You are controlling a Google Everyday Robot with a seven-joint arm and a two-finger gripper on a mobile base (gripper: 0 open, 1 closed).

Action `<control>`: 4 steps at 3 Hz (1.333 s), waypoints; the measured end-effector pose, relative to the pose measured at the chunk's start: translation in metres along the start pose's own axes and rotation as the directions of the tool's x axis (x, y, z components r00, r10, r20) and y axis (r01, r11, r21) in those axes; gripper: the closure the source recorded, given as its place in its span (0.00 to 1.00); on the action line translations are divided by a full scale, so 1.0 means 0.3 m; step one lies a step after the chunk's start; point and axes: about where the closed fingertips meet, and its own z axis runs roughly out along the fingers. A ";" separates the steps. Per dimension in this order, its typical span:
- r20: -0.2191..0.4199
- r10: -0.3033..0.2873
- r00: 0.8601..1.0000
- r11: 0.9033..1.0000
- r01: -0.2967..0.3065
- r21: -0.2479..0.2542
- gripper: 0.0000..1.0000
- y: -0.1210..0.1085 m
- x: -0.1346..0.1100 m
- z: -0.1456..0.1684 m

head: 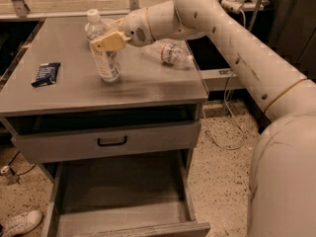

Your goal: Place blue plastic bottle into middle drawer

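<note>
While the white arm (232, 38) reaches in from the right, its pincer (105, 34) sits over the grey worktop (148, 85), closed around the upper part of the tall bottle (107, 65). The bottle stands upright with its base on the worktop. Far below the pincer, the deep drawer (118, 191) is pulled open. Between the two is a shallower drawer (64, 147) with a black handle. A ribbed bottle (168, 53) lies just to the pincer's right, a dark packet (46, 73) lies to its left, and a shoe (19, 222) is on the floor.
</note>
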 end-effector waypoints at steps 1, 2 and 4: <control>-0.032 -0.003 0.999 0.999 0.004 0.054 1.00 0.042 -0.021 -0.087; -0.077 0.034 0.996 0.993 -0.025 0.117 1.00 0.153 -0.004 -0.192; -0.109 0.105 0.989 0.980 -0.084 0.180 1.00 0.333 0.043 -0.327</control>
